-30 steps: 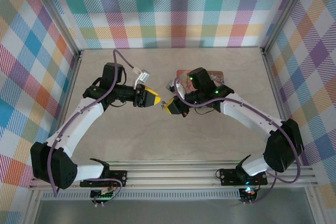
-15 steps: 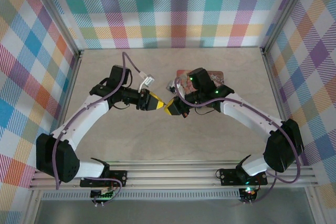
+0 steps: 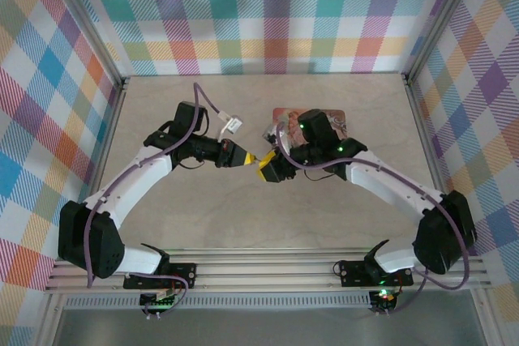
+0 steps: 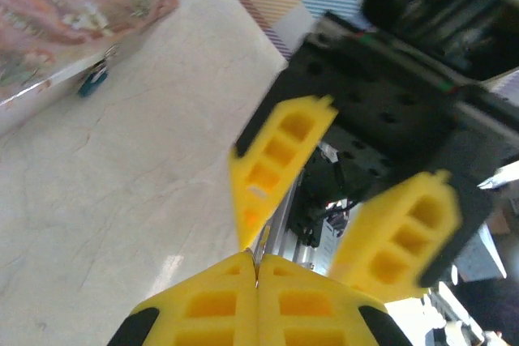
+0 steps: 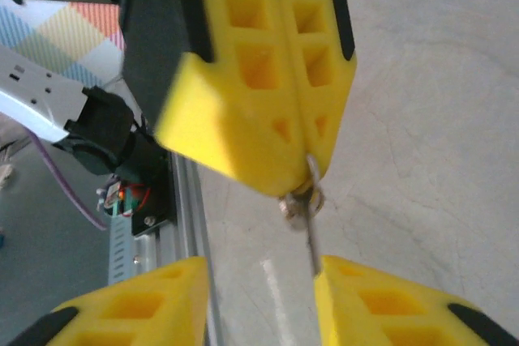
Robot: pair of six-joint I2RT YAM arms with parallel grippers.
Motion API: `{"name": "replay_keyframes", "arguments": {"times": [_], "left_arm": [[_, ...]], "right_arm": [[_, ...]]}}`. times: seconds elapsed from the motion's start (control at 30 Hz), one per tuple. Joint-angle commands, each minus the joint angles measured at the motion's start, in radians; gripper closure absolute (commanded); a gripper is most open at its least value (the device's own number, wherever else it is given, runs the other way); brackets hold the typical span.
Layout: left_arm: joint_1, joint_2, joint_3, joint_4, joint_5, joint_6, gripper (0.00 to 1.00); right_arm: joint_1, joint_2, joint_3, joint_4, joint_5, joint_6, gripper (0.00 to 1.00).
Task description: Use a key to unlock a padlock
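"Where's the padlock (image 4: 93, 80)?"
"Tiny, blue body, hanging low on the front of the pink tin (image 4: 57, 6). The shackle is too small to make out."
"And the key (image 5: 313, 237)?"
"Thin, silvery, pinched in the closed left gripper (image 5: 305, 155), blade sticking out."

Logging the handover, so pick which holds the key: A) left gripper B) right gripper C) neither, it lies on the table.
A: in the right wrist view the left gripper has its fingers shut on the key, while the right gripper stands open below it.
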Motion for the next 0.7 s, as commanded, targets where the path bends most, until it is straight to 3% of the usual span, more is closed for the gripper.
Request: {"name": "replay_keyframes", "arguments": {"times": [0.0, 0.13, 0.37, 0.67], "left_arm": [[0.026, -0.038, -0.063, 0.142, -0.066, -0.178, 1.00], [0.053, -0.071, -0.167, 0.401, -0.080, -0.397, 1.00], [0.050, -0.066, -0.229, 0.679, -0.083, -0.661, 1.00], [-0.010, -0.058, -0.200, 0.722, -0.075, -0.702, 1.00]], "right_arm": [[-0.048, -0.095, -0.076, 0.189, 0.054, 0.172, 0.48], [-0.104, -0.170, -0.146, 0.300, 0.148, 0.428, 0.37], [-0.112, -0.141, -0.138, 0.350, 0.108, 0.646, 0.39], [-0.110, 0.000, -0.113, 0.553, -0.019, 0.842, 0.50]]}}
